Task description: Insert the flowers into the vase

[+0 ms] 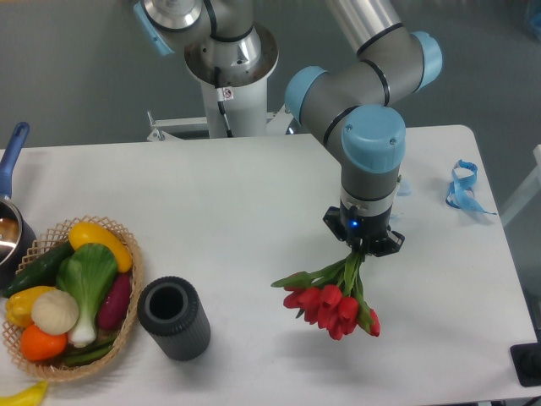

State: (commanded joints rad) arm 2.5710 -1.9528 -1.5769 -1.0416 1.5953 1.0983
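My gripper [363, 248] points straight down over the right half of the white bench [254, 194]. It is clenched on the flowers [334, 303], gripping the green stems at their upper end. The fingers themselves are mostly hidden by the wrist housing and the stems, so their exact spacing cannot be read.

The flowers hang below and to the left of my gripper. The stems and long leaves fan downward from the grip point, and the red heads cluster at the lower end, tilted toward the front edge of the bench. Whether the heads touch the bench surface or hang just above it cannot be determined from this view.

The vase [174, 318] stands upright on the bench, well to the left of the flowers and apart from them. It is a dark grey ribbed cylinder with its round mouth facing up.

A woven basket [127, 317] sits just beside the vase on its left. It contains a yellow pepper [100, 242], a bok choy [84, 283], a purple eggplant [115, 300], a white round vegetable [54, 311], an orange item [42, 342] and a dark green cucumber [38, 266].

A saucepan with a blue handle [12, 152] is at the left edge. A blue ribbon [463, 188] lies near the right rear corner.
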